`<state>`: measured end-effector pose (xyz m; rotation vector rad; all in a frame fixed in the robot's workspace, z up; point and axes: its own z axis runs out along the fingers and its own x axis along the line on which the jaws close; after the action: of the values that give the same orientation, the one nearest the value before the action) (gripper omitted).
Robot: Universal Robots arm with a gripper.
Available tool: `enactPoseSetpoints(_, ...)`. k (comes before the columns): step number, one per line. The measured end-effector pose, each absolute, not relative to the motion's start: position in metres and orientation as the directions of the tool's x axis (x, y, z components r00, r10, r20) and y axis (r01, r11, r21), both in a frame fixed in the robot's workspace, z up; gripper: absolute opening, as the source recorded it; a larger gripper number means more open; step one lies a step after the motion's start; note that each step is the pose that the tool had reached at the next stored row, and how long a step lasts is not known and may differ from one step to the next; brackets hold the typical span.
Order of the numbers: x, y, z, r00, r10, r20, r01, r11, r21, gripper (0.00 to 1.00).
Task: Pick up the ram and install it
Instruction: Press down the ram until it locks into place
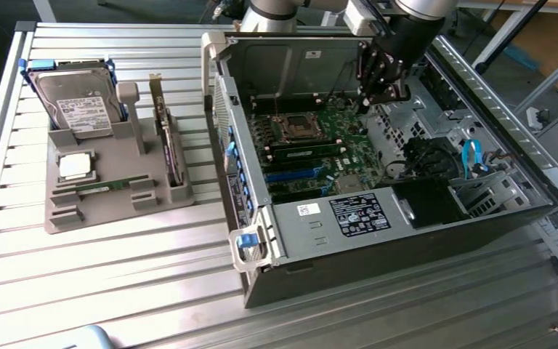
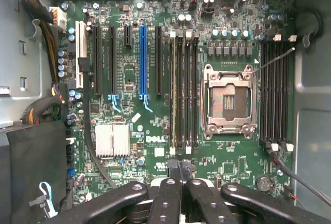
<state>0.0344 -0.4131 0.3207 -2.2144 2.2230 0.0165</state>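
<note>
hovering over motherboard (image 2: pixel 155 146), gripper (image 2: pixel 180 175) pressed together, empty, ram (image 1: pixel 104 187) well apart on tray (image 1: pixel 114 211)

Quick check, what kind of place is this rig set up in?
Probably a workshop bench for computer assembly: an open computer case on a slatted metal table, beside a grey holder with a hard drive and parts.

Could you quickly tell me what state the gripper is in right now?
Gripper: closed, holding nothing visible, hovering over the motherboard inside the open computer case.
</note>
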Motion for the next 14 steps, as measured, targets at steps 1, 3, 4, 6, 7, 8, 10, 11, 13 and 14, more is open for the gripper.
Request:
enactPoseSetpoints(1, 0.0344, -0.4131, 0.3207, -0.004, -1.0, -0.01, -1.0, 0.004, 0.005, 0.1)
enactPoseSetpoints(3, 0.0344, -0.4131, 0.3207, -0.004, -1.0, -0.01, -1.0, 0.004, 0.005, 0.1)
enactPoseSetpoints(4, 0.0347, -0.4131, 0.3207, -0.004, -1.0, -0.01, -1.0, 0.004, 0.005, 0.1)
enactPoseSetpoints(6, 0.0353, -0.4131, 0.3207, -0.004, -1.0, -0.01, -1.0, 0.004, 0.005, 0.1)
enactPoseSetpoints(7, 0.0359, -0.4131, 0.3207, -0.004, -1.0, -0.01, -1.0, 0.004, 0.005, 0.1)
enactPoseSetpoints(8, 0.0366, -0.4131, 0.3207, -0.004, -1.0, -0.01, -1.0, 0.004, 0.005, 0.1)
enactPoseSetpoints(10, 0.0383, -0.4131, 0.3206, -0.004, -1.0, -0.01, -1.0, 0.004, 0.005, 0.1)
enactPoseSetpoints(11, 0.0391, -0.4131, 0.3207, -0.004, -1.0, -0.01, -1.0, 0.004, 0.005, 0.1)
enactPoseSetpoints(13, 0.04, -0.4131, 0.3207, -0.004, -1.0, -0.01, -1.0, 0.004, 0.005, 0.1)
enactPoseSetpoints(14, 0.04, -0.4131, 0.3207, -0.004, -1.0, -0.01, -1.0, 0.004, 0.005, 0.1)
